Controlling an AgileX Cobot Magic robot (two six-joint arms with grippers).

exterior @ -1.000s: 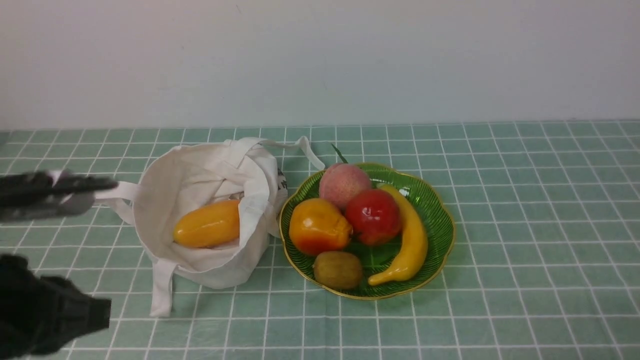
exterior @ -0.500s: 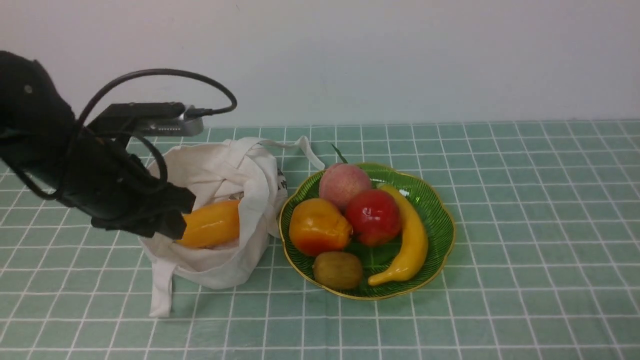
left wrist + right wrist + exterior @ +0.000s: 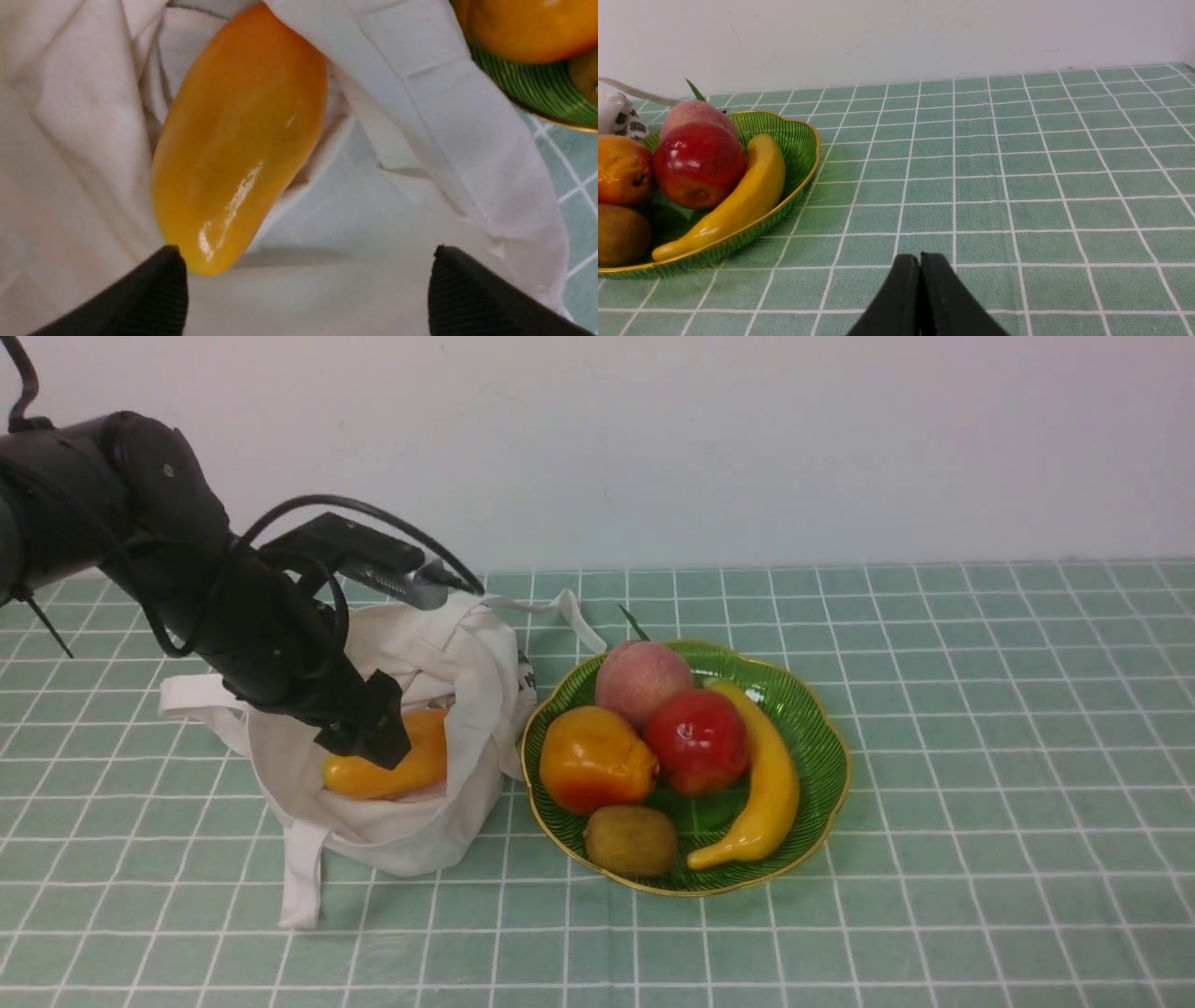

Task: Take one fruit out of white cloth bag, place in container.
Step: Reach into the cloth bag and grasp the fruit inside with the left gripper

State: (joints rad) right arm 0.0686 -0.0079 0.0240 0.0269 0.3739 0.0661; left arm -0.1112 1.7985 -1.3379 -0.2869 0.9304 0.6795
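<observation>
A glossy yellow-orange mango (image 3: 425,761) (image 3: 238,140) lies inside the white cloth bag (image 3: 392,821) (image 3: 70,116), partly hidden by my left arm in the front view. My left gripper (image 3: 373,747) (image 3: 308,289) hangs just over the bag's mouth, open, its jaws wide apart; one fingertip (image 3: 163,280) is close to the mango's end, nothing held. The green gold-rimmed plate (image 3: 812,728) (image 3: 794,140) stands right of the bag. My right gripper (image 3: 920,280) is shut and empty over the tablecloth, right of the plate; it does not show in the front view.
The plate holds a peach (image 3: 642,679), a red apple (image 3: 695,739), an orange persimmon-like fruit (image 3: 593,758), a kiwi (image 3: 631,840) and a banana (image 3: 770,784). A bag strap (image 3: 301,887) trails toward the table's front. Green checked cloth (image 3: 980,756) covers the table.
My left arm has swung in from the far left, come down and moved right, ending with its gripper over the bag above the mango. The bag, mango and plate have stayed put.
</observation>
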